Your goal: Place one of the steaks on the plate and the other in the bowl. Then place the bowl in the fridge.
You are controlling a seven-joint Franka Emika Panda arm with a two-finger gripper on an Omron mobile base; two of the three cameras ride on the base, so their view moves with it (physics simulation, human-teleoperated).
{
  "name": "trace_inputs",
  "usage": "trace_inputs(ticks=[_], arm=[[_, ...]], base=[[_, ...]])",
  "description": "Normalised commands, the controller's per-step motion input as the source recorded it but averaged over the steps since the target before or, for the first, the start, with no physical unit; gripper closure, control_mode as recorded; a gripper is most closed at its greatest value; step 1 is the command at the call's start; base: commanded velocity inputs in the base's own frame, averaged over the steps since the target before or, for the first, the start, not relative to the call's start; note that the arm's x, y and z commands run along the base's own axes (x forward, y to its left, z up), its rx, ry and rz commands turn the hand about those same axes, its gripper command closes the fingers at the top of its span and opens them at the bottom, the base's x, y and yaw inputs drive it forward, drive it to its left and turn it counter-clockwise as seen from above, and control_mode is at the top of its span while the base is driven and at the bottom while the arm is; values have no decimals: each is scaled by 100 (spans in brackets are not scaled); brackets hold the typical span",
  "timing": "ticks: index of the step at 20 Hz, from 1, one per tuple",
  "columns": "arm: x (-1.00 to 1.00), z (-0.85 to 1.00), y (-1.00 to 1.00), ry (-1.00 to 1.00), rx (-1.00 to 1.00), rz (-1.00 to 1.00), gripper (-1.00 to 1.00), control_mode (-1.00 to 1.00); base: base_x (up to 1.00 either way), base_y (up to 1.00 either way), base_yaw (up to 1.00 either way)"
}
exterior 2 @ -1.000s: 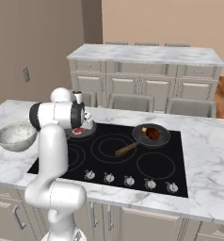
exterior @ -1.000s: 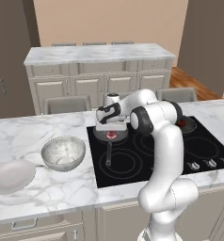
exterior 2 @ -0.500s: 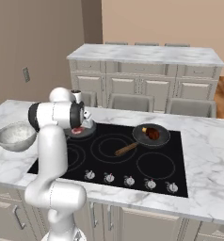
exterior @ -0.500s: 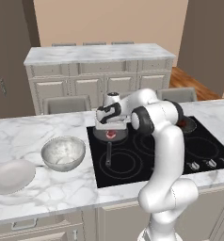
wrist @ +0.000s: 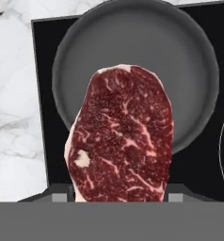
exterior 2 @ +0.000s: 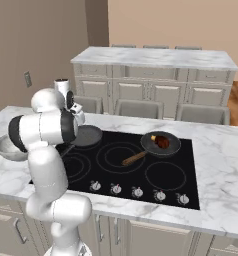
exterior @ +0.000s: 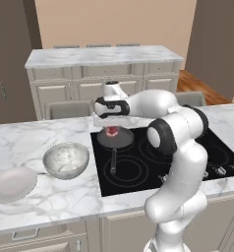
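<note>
The fingers (exterior: 112,127) were clamped on one steak (wrist: 122,136), held just above the grey pan (wrist: 132,56); its long axis ran along the hand. The bowl (exterior: 66,160) and plate (exterior: 12,183) lay close together on the desk (exterior: 25,142), leftward.

A black cooktop (exterior 2: 141,165) is set into the white marble table (exterior: 50,197). Two dark pans sit on it: one at its left rear (exterior: 115,139), another at its right rear (exterior 2: 161,144) with a wooden handle. Behind stands a cabinet island (exterior 2: 156,80).
</note>
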Motion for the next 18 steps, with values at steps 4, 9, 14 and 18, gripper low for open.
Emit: trace_inputs(ticks=[4, 9, 14, 18], arm=[[-99, 96, 84, -4, -9, 6, 100, -100], [-88, 62, 71, 0, -4, 12, 100, -100], [-52, -10, 95, 0, 0, 10, 100, -100], [0, -6, 87, -2, -4, 0, 100, -100]], base=[[0, 0, 0], [0, 0, 0], [0, 0, 0], [0, 0, 0]])
